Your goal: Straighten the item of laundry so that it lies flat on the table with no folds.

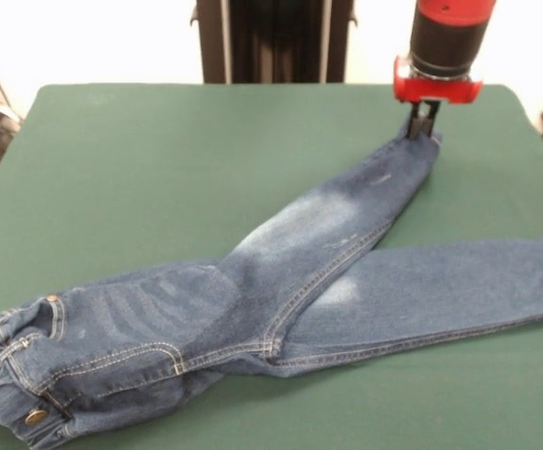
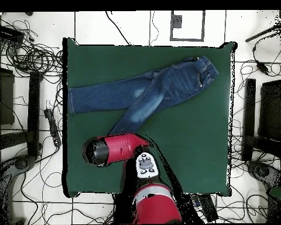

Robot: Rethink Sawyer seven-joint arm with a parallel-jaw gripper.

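The item of laundry (image 1: 252,300), a small pair of blue jeans, lies on the green table (image 1: 158,141). Its waistband with a brass button sits at the near left corner. One leg runs right, past the picture's edge. The other leg lies across it and slants to the far right, where my gripper (image 1: 423,127) stands upright with its fingers shut on the cuff. In the overhead view the jeans (image 2: 154,88) spread across the table's (image 2: 189,146) upper half, and the red arm head (image 2: 110,149) hides the gripper over the slanted leg's end.
The waistband lies close to the table's near left edge in the front view. Green cloth shows at the far left and near right. Cables (image 2: 34,55) and black stands (image 2: 248,117) ring the table on the floor.
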